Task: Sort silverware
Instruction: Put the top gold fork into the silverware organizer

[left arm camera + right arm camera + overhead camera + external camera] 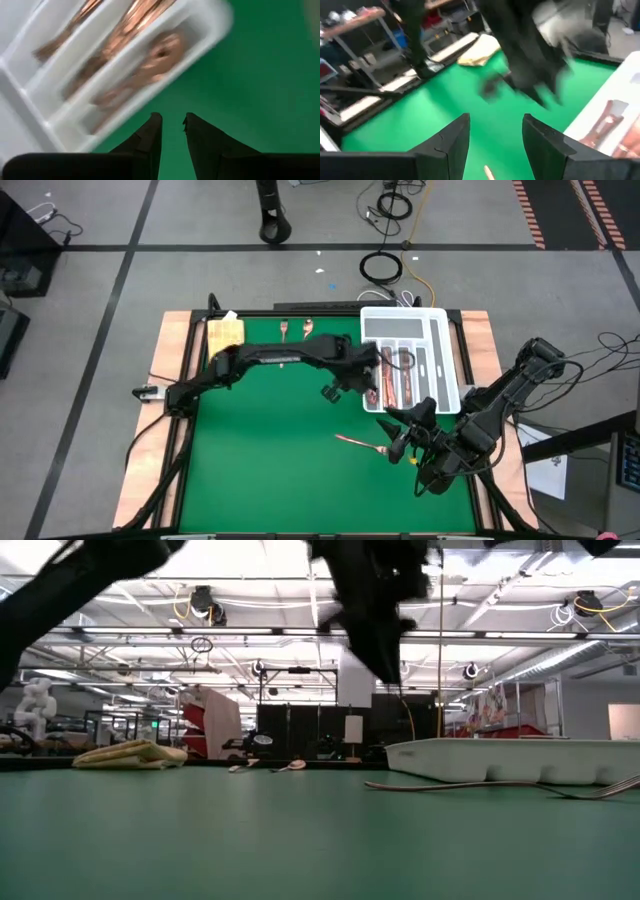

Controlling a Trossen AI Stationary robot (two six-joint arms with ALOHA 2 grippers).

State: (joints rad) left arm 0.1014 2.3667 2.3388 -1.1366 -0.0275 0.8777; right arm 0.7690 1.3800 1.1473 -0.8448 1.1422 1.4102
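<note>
The white divided tray (pixel 410 355) stands at the table's far right and holds several copper silverware pieces (pixel 145 55) in its compartments. One copper fork (pixel 360 443) lies flat on the green mat, to the near side of the tray. Two more pieces (pixel 296 330) lie by the far edge. My left gripper (pixel 172 120) hovers open above the tray's near-left corner, pointing steeply down, with nothing between its fingers. My right gripper (pixel 495 125) stands open above the mat just right of the lone fork, whose tip (pixel 489 172) shows below its fingers.
A tan woven cloth (pixel 225 332) lies at the mat's far left corner. Wooden borders (pixel 170 380) frame the green mat (pixel 270 450). My left arm (pixel 270 358) stretches across the far half of the mat. Cables (pixel 385 265) lie on the floor beyond the table.
</note>
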